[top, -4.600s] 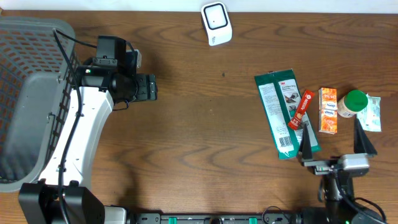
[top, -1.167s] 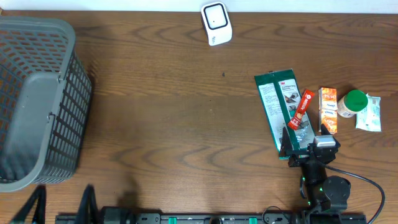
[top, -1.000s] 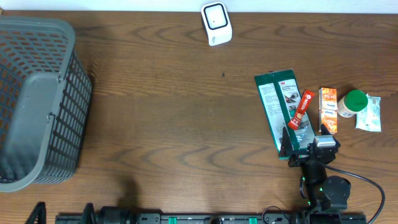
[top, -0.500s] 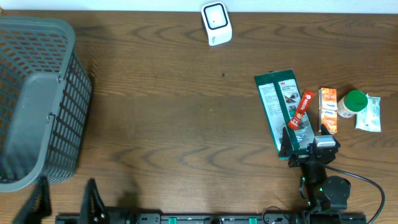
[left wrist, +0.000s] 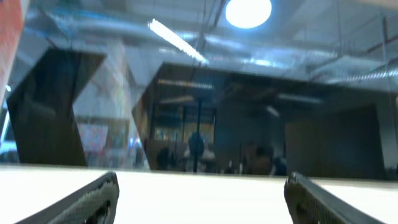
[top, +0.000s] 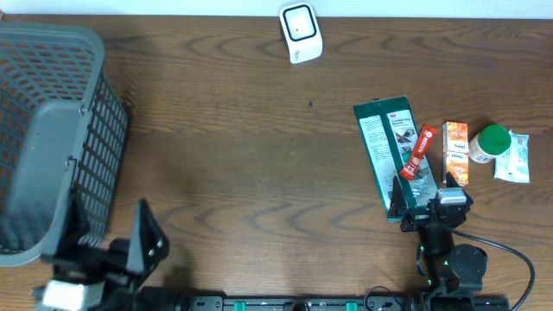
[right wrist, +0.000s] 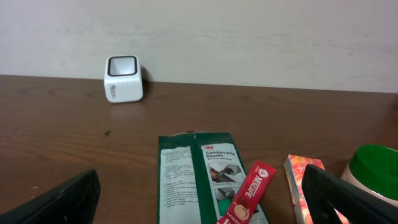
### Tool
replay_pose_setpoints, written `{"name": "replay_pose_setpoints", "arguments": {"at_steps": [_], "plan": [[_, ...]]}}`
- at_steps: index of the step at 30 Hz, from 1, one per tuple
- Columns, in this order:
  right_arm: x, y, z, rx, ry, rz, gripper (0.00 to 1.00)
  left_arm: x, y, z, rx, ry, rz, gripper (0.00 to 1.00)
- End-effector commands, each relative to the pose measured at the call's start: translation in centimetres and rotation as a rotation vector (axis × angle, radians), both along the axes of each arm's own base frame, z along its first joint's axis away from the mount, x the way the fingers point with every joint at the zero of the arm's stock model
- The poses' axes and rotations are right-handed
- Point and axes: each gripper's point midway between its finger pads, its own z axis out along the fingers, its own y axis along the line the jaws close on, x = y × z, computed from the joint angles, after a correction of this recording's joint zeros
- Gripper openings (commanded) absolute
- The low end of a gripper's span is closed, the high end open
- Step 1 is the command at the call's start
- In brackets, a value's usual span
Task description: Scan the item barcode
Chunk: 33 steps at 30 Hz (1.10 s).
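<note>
On my overhead feed a grey mesh basket (top: pixel 91 164) fills the left edge of the brown wooden surface (top: pixel 251 147), reaching up into the far left corner. Near the right edge I see an orange box (top: pixel 455 153) lying flat. A green-lidded jar (top: pixel 494 140) sits just beside it, and a white pouch (top: pixel 516 160) touches the jar, closest to the edge. A plain pale wall (right wrist: pixel 249 37) runs behind the far edge. My left wrist feed shows a blurred ceiling with a round lamp (left wrist: pixel 248 11) and a strip light (left wrist: pixel 177 40).
</note>
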Motion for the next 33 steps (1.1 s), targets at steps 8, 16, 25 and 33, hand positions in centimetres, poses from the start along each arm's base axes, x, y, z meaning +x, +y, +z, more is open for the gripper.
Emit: {"name": "replay_pose_setpoints", "arguments": {"at_steps": [8, 16, 25, 33], "plan": [[0.0, 0.1, 0.0, 0.014, 0.000, 0.000, 0.99, 5.7, -0.6, -8.9, 0.013, 0.095, -0.010, 0.86], [0.0, 0.1, 0.0, 0.014, 0.000, 0.000, 0.99, 8.8, -0.8, -16.2, 0.023, 0.269, -0.010, 0.86], [0.0, 0.1, 0.0, 0.014, 0.000, 0.000, 0.99, 10.6, -0.9, -24.7, 0.043, 0.604, -0.012, 0.86], [0.0, 0.1, 0.0, 0.014, 0.000, 0.000, 0.99, 10.3, -0.9, -29.1, 0.123, 0.774, 0.002, 0.86]]}}
